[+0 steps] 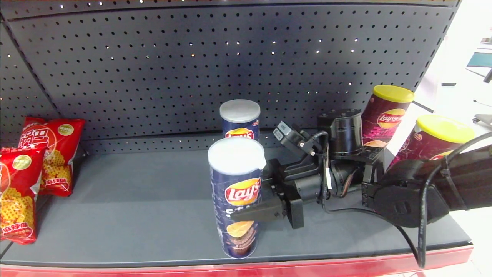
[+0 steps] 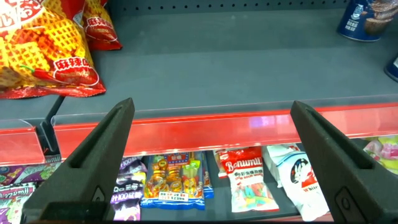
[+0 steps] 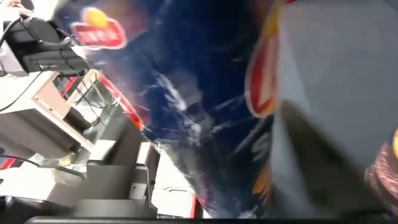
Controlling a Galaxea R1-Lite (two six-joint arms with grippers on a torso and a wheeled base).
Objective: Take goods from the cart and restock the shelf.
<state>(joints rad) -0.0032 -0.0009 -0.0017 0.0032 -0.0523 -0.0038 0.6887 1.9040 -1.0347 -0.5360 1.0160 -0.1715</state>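
A blue chip can (image 1: 235,169) with a white lid stands upright near the front edge of the grey shelf (image 1: 134,200). My right gripper (image 1: 246,206) comes in from the right and is closing on the can's lower half, one finger crossing its front. The same can (image 3: 205,106) looms very close in the right wrist view. A second blue can (image 1: 240,119) stands right behind it. My left gripper (image 2: 212,107) is open and holds nothing, level with the shelf's red front lip (image 2: 211,127).
Two maroon cans with yellow lids (image 1: 386,115) (image 1: 434,142) stand at the shelf's right end, behind my right arm. Red snack bags (image 1: 54,157) (image 1: 17,196) lean at the left. The shelf's middle left is bare. Packed sweets (image 2: 249,180) lie on the shelf below.
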